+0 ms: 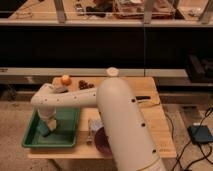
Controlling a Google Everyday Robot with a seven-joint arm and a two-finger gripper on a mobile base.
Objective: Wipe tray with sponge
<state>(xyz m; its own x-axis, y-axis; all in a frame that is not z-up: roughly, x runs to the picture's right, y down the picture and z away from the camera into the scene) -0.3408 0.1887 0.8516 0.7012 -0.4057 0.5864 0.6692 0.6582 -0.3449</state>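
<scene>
**On the tray: gripper down at the sponge**

On the table's left end sits the tray (65,137), green, shallow, raised rim all round, long side running front to back. It hangs close to the table's front-left corner; its left rim is about flush with the table (157,125) edge.

Sponge (45,132): small teal-green pad, tilted up against the gripper, left-of-centre, near the left rim. Darker than the tray, partly covered by the gripper.

Gripper (48,125) is down inside the tray, right on top of the sponge. Fingers are shut; can't tell whether it's actually gripping.

The white arm (120,120) reaches in from the lower right, elbow bent over the tray's back-left corner, covering much of the table's middle.

Room: the tray floor to the right of the sponge and toward the front rim is bare green. Left rim is close to the sponge.

Nearby: orange fruit (65,80) at the table's back-left, behind the tray; dark cluster (86,85) beside it; purple bowl (102,141) just right of the tray, half hidden by the arm.
</scene>
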